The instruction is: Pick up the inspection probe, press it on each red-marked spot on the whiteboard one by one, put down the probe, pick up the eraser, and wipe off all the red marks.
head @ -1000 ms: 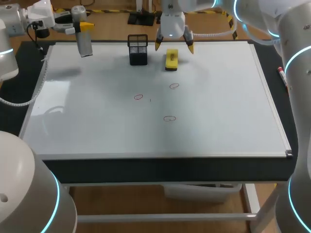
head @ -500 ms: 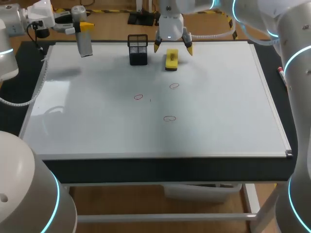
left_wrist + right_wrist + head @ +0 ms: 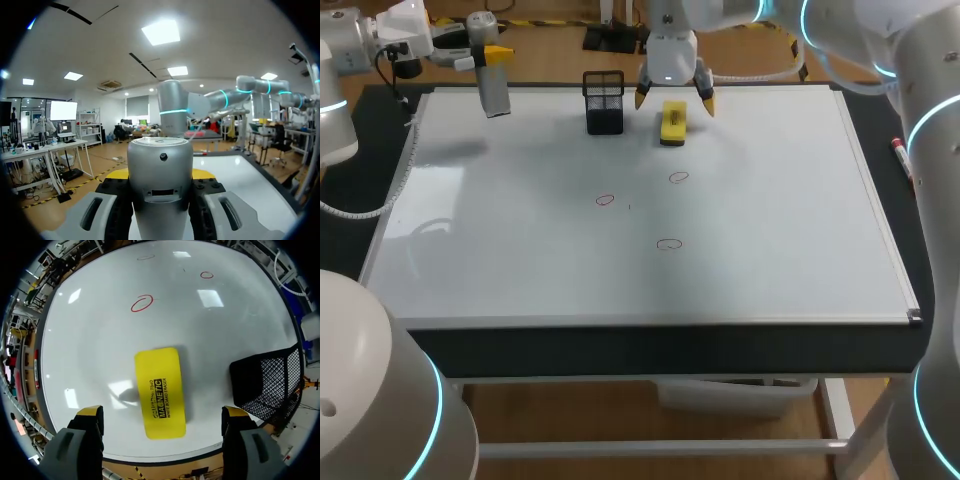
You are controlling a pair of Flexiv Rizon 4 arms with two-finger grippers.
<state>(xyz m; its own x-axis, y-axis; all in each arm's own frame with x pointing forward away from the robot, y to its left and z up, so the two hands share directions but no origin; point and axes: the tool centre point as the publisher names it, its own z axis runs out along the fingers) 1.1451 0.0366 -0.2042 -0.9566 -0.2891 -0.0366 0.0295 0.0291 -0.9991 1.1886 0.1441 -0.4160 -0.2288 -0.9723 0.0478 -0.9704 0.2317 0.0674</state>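
Note:
My left gripper [image 3: 492, 55] hovers above the whiteboard's far left corner, shut on the inspection probe [image 3: 495, 92], a grey cylinder hanging down from it. In the left wrist view the probe [image 3: 160, 175] fills the space between the fingers. My right gripper [image 3: 673, 97] stands open just above the yellow eraser [image 3: 672, 122], which lies flat at the far middle of the whiteboard [image 3: 790, 220]. The eraser [image 3: 160, 390] sits between and ahead of the right gripper's [image 3: 162, 415] wide-spread fingers, untouched. Three red marks [image 3: 606, 199] [image 3: 679, 177] [image 3: 668, 243] are drawn mid-board.
A black mesh holder [image 3: 604, 102] stands just left of the eraser, close to the right gripper's finger; it shows beside that gripper [image 3: 265, 380]. A red marker [image 3: 900, 155] lies off the board's right edge.
My right gripper has shifted slightly left over the eraser. The left arm and probe have not moved.

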